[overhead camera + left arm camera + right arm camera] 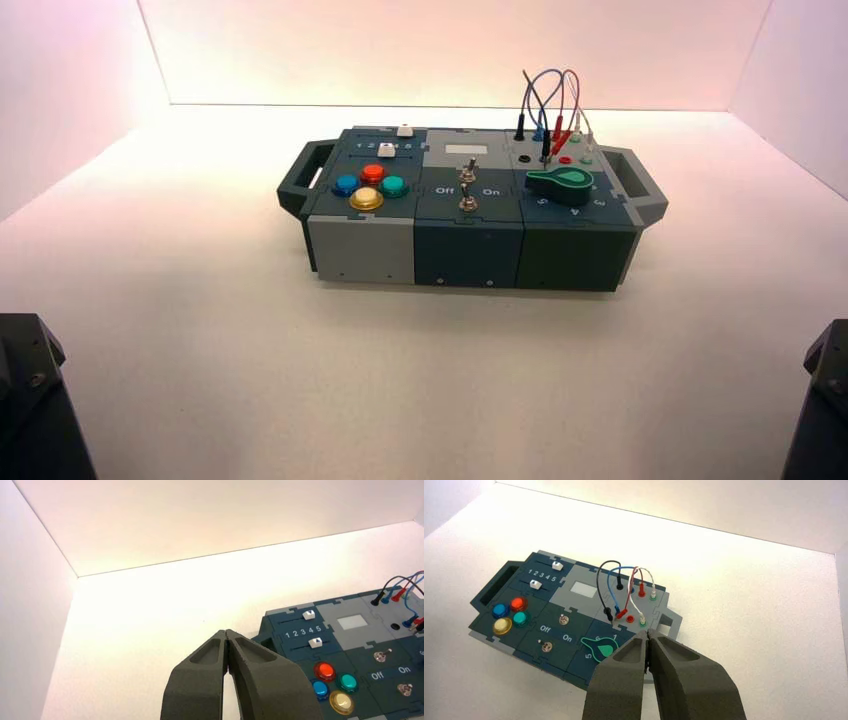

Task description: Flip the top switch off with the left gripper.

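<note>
Top switch (382, 655), ahead-right of the left end effector (226, 631), its fingers together, should snap stiffly; push near lever's tip. Right end effector (648, 632) idles farther right.

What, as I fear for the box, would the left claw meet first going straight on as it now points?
Probably the white tabletop left of the box: the left claw, at the near left, seems to point past the box, though depth is unclear.

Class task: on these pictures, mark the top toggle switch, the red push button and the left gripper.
Top toggle switch (380, 657): left wrist view, on its nut base.
Red push button (518, 604): right wrist view, on its cap.
Left gripper (226, 631): left wrist view, between its tips.
</note>
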Controlling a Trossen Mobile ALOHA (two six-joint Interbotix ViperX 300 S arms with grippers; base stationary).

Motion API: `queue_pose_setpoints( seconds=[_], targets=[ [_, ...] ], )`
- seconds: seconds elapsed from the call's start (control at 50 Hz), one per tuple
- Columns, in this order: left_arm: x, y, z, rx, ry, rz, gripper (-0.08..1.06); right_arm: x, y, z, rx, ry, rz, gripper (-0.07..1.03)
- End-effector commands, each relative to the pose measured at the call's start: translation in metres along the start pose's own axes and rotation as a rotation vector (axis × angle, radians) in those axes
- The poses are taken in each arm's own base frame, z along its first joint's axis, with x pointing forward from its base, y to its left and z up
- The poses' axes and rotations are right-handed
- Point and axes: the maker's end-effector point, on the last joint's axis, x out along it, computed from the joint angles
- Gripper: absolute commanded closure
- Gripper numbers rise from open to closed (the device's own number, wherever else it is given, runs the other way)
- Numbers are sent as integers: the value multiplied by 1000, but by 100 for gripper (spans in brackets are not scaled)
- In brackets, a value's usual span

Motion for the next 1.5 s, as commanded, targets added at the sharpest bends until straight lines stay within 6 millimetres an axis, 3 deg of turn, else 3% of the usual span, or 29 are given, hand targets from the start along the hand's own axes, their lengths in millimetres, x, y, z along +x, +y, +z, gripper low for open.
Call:
queue_pose_setpoints(
  seconds=[0.02, 0.36, 0.82, 1.32, 1.5],
  targets=[
    [-3, 1, 15, -1, -38, 4, 101, -1, 0, 7, 9, -11, -1, 98],
    [-2, 1, 14, 2, -27, 4, 101, -1, 0, 6, 9, -9, -1, 98],
    [43, -21, -2, 44, 237, -91, 101, 11, 1, 0, 8, 58, -4, 98],
    [43, -23, 5, 48, 232, -99, 101, 18, 0, -3, -1, 127, -12, 98],
    [42, -25, 8, 42, 235, -104, 101, 14, 0, 4, 0, 131, -15, 98]
  ],
)
